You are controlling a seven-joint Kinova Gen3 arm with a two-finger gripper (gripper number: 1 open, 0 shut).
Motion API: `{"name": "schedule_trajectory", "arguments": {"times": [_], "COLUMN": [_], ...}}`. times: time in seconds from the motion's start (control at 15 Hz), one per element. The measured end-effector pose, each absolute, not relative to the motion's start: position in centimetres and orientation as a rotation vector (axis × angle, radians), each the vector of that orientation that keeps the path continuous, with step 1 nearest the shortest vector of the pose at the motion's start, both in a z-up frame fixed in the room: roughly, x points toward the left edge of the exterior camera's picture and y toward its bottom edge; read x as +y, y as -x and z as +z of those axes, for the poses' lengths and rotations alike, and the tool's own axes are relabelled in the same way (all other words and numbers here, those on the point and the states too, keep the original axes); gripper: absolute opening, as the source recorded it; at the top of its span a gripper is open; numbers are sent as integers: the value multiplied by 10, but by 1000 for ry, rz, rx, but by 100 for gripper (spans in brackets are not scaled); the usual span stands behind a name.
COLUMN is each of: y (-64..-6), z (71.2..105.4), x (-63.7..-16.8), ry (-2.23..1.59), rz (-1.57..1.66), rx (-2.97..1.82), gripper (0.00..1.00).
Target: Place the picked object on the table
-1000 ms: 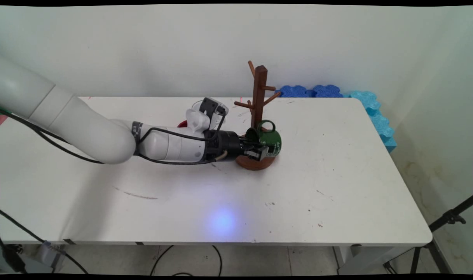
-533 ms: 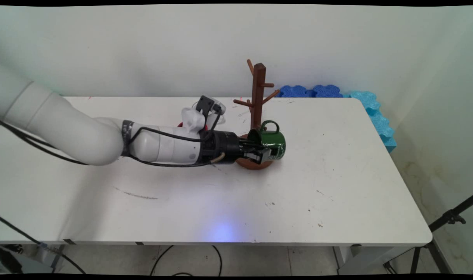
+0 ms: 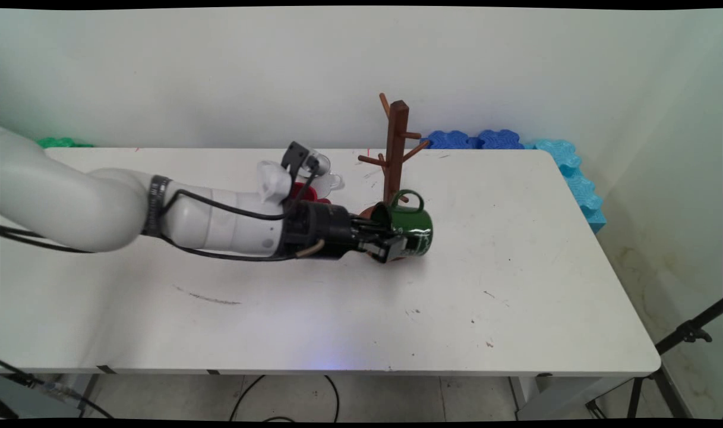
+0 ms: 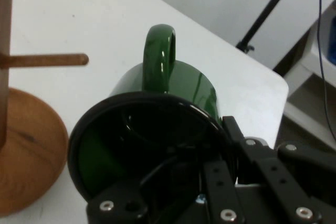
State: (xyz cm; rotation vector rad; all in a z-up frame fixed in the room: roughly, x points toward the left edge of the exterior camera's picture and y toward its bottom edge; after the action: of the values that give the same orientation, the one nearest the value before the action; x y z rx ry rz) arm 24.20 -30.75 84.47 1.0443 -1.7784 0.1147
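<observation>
My gripper (image 3: 391,242) is shut on the rim of a dark green mug (image 3: 411,226), which lies on its side with its handle up. In the hand view one finger is inside the green mug (image 4: 178,85) and the other is outside its wall, with the gripper (image 4: 212,156) at the rim's lower right. The mug hangs just in front of a brown wooden mug tree (image 3: 395,148). The mug tree's round base (image 4: 26,150) and one peg (image 4: 47,60) lie left of the mug.
A red mug (image 3: 305,192) and a clear glass cup (image 3: 330,178) stand behind my wrist. Blue foam pieces (image 3: 474,139) line the table's back right edge, and green foam (image 3: 58,142) lies at the back left. A black tripod (image 3: 688,333) stands beside the table's right end.
The arm has drawn back to the left. The gripper and green mug have risen slightly and moved toward the table's near side, hiding more of the tree's base.
</observation>
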Motion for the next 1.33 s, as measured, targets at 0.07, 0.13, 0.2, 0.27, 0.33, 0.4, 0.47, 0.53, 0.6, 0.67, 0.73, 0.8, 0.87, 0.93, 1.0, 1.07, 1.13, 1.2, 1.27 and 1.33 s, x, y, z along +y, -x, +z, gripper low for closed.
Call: {"name": "schedule_trajectory", "arguments": {"times": [0.07,0.13,0.2,0.27,0.33,0.4,0.47,0.53,0.6,0.67,0.73,0.8,0.87,0.93,1.0,1.07,1.13,1.2,1.27,1.33], "y": [-245,-250,-253,-255,-259,-261,-265,-268,-270,-272,-272,-274,-275,-277,-279,-281,-284,-287,-290,-294], "z": [850,855,860,864,869,873,878,884,889,895,899,904,910,916,921,928,934,940,946,952], "x": [-304,-301,-300,-299,-299,-298,-299,-299,-299,-299,-299,-300,-301,-302,-302,-304,-305,-307,-308,-310], "ry": [-1042,-1041,-1038,-1039,-1043,-1046,-1049,-1053,-1051,-1032,-1019,-1002,-986,-969,-957,-933,-914,-891,-872,-850], "rz": [113,112,114,117,123,125,132,137,134,132,132,132,134,136,137,137,139,140,142,145], "rx": [-1798,-1822,-1842,-1855,-1875,-1888,-1906,-1926,-1946,-1977,-1994,-2017,-2039,-2066,-2084,-2119,-2150,-2191,-2228,-2271], "gripper": [0,0,0,0,0,0,0,0,0,0,0,0,0,0,0,0,0,0,0,0]}}
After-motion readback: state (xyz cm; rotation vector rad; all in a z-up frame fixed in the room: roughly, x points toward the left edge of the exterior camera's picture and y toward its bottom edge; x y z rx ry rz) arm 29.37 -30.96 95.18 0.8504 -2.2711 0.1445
